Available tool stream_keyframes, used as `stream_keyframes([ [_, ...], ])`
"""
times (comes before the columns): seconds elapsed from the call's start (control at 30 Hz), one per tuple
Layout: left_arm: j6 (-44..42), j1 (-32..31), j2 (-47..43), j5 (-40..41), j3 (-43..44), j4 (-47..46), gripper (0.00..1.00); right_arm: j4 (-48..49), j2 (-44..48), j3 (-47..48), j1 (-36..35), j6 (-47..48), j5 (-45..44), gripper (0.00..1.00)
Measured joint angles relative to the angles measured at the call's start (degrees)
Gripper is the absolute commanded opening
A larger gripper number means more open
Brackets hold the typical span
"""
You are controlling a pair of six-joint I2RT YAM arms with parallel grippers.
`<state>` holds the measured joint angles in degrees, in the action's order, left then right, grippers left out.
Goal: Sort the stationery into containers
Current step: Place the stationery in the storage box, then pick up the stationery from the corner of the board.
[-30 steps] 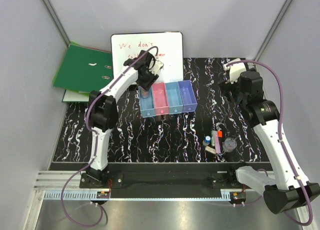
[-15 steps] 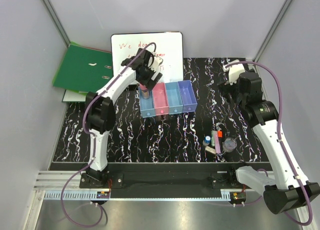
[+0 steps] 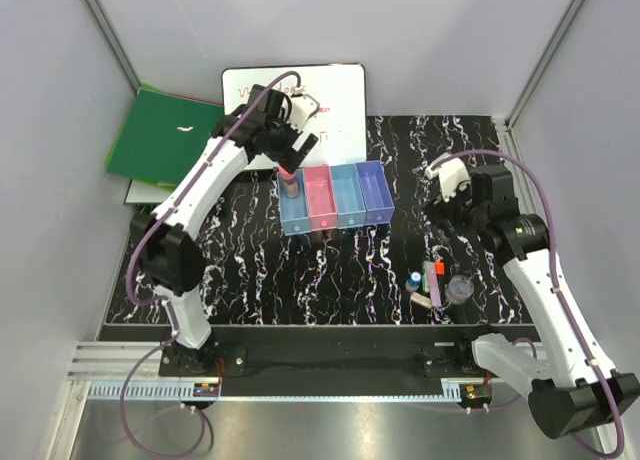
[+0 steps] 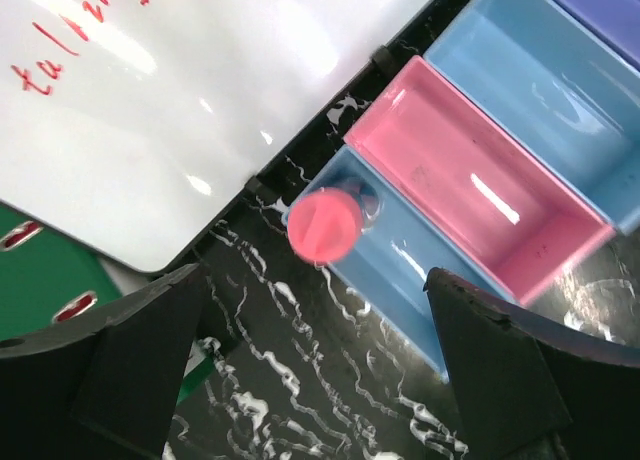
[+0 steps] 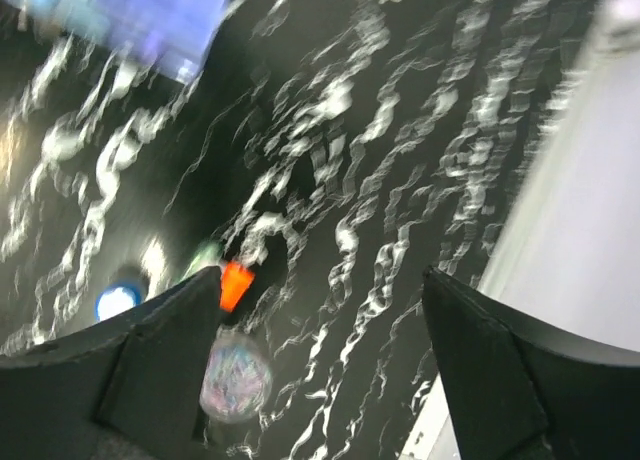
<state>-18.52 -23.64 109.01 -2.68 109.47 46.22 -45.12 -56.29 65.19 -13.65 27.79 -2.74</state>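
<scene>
The pink-capped cylinder (image 4: 322,225) (image 3: 289,180) stands upright in the far end of the left light-blue bin (image 4: 420,290) of the containers (image 3: 345,195). Just above and behind it my left gripper (image 4: 320,380) (image 3: 293,150) is open and holds nothing. The other stationery lies in a cluster at the front right: a blue-capped tube (image 3: 414,278) (image 5: 118,301), a red-tipped marker (image 3: 439,268) (image 5: 236,285), a clear round pot (image 3: 460,288) (image 5: 235,378) and a pink bar (image 3: 433,285). Above and behind that cluster hangs my right gripper (image 5: 330,380) (image 3: 445,215), open and empty.
A whiteboard (image 3: 335,90) with red writing leans behind the bins, and a green ring binder (image 3: 165,135) lies at the back left. The purple bin (image 5: 165,15) sits at the right end of the row. The right wall (image 5: 590,230) is close beside my right gripper.
My left gripper opened, let go of the pink-capped cylinder in the left blue bin, and drew up and back. My right arm swung forward and down toward the cluster.
</scene>
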Motion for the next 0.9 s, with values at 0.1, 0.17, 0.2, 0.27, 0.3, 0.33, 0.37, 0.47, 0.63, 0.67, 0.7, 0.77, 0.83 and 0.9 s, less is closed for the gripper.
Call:
stream_keyframes([
  [0.1,-3.6,-1.7,-8.1,-0.5,-6.3,-0.3,0.99,-2.6,-0.9,-5.1,0.0,5.1,4.3,0.83],
  [0.17,-5.9,-3.5,-13.2,-0.9,-10.8,-0.5,0.99,-4.0,-2.9,-8.6,0.0,8.4,5.8,0.82],
  [0.2,-6.8,-4.4,-15.5,-1.1,-12.8,-0.6,0.99,-4.5,-3.9,-9.9,0.0,9.4,6.3,0.82],
  [0.27,-8.1,-6.1,-18.4,-1.9,-16.0,-0.4,0.99,-5.6,-6.9,-11.8,0.0,11.3,7.1,0.82],
  [0.3,-8.7,-6.7,-19.6,-2.1,-17.6,-0.5,0.99,-5.8,-8.3,-12.4,0.0,11.9,7.6,0.82],
  [0.33,-9.2,-7.1,-20.6,-2.3,-19.3,-0.4,0.99,-5.8,-9.6,-12.7,0.0,12.6,8.2,0.82],
  [0.37,-9.6,-7.2,-21.1,-2.4,-20.5,-0.3,0.99,-5.8,-10.7,-12.9,0.0,13.3,8.6,0.82],
  [0.47,-10.4,-7.3,-21.8,-2.5,-23.0,0.2,0.99,-5.8,-12.2,-13.3,-0.3,15.2,9.9,0.82],
  [0.63,-11.2,-7.2,-23.6,-2.4,-25.8,0.5,0.99,-6.6,-12.2,-13.7,-4.1,18.5,11.3,0.83],
  [0.67,-11.3,-7.2,-24.2,-2.4,-26.1,0.6,0.99,-6.8,-12.2,-14.0,-5.2,18.9,11.6,0.83],
  [0.7,-11.5,-7.2,-24.9,-2.4,-26.3,0.6,0.99,-7.0,-12.2,-14.3,-6.1,19.4,11.9,0.83],
  [0.77,-11.6,-7.3,-26.1,-2.3,-26.4,0.6,0.99,-7.3,-12.2,-15.3,-7.3,20.1,12.6,0.83],
  [0.83,-11.7,-7.3,-26.9,-2.0,-26.5,0.4,0.99,-7.3,-12.2,-16.1,-7.7,20.6,12.9,0.82],
  [0.9,-11.8,-7.3,-27.3,-1.7,-26.6,0.4,0.99,-7.3,-12.2,-17.0,-8.0,21.0,12.9,0.81],
])
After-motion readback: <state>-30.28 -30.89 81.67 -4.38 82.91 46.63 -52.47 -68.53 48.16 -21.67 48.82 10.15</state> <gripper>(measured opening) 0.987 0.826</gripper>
